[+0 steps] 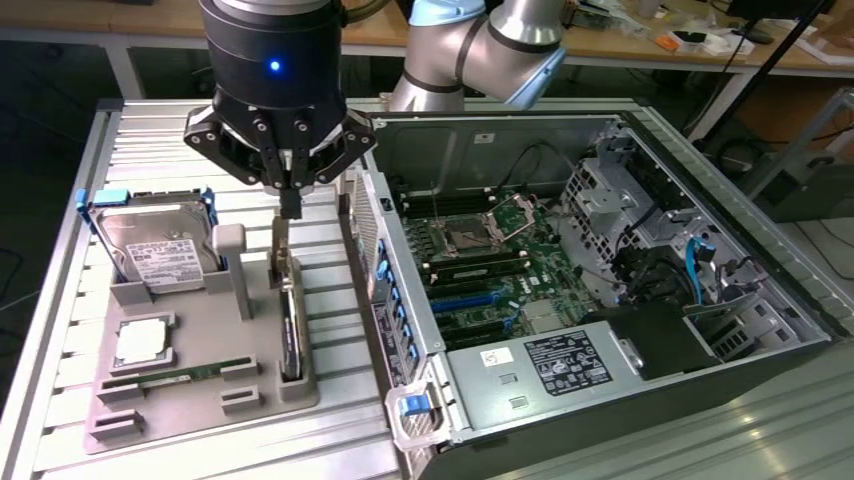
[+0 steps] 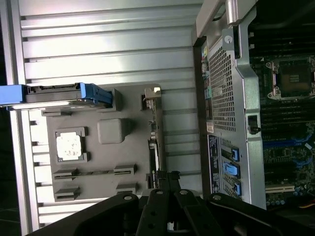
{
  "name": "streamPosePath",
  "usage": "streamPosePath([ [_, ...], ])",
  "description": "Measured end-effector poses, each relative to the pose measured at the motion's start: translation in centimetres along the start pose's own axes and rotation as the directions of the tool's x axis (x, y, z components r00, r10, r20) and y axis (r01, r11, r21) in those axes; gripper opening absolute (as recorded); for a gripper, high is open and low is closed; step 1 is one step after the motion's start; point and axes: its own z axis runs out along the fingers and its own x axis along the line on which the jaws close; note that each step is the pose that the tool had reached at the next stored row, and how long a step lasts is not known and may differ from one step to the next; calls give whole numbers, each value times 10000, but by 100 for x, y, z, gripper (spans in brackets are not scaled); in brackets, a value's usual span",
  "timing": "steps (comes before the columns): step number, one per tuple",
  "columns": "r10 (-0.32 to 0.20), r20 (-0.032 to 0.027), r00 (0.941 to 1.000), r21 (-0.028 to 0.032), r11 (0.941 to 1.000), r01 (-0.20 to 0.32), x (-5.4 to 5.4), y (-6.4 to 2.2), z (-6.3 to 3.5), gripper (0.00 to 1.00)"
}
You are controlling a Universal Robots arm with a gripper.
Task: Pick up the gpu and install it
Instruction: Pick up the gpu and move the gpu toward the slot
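In the exterior view the gripper (image 1: 287,208) is hanging straight above the gpu (image 1: 290,310), so the card is lying directly beneath the tool rather than off to either side. The fingers are drawn fully together and are holding nothing. The gpu is standing on its long edge in a slot of the grey tray (image 1: 200,405), along the tray's edge facing the open computer case (image 1: 441,160). Its long axis is running from the tray's far edge toward its near edge, roughly parallel to the case's back panel. From here it is showing as a thin upright slab, tan along the top and dark lower down, with the hard drive (image 1: 158,250) sitting well apart toward the tray's opposite edge. In the wrist view the gripper (image 2: 167,178) is showing its closed fingertips near the edge of the gpu (image 2: 155,132), and the card is stretching lengthwise away from them as a narrow strip. A pale silver bracket is catching light at the card's end nearest the hard drive. The card is resting in the tray (image 2: 106,162), between the tray's blocky post and the case (image 2: 221,88), and appears seated in its slot, not lifted.
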Motion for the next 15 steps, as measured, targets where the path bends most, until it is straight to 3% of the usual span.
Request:
streamPosePath([
  [8,0,-1,10000,0,10000,0,0,0,0,11],
  [9,0,0,10000,0,10000,0,0,0,0,24],
  [10,0,0,10000,0,10000,0,0,0,0,24],
  [13,0,0,10000,0,10000,0,0,0,0,42],
  [14,0,0,10000,0,10000,0,0,0,0,42],
  [15,0,0,10000,1,10000,0,0,0,0,48],
])
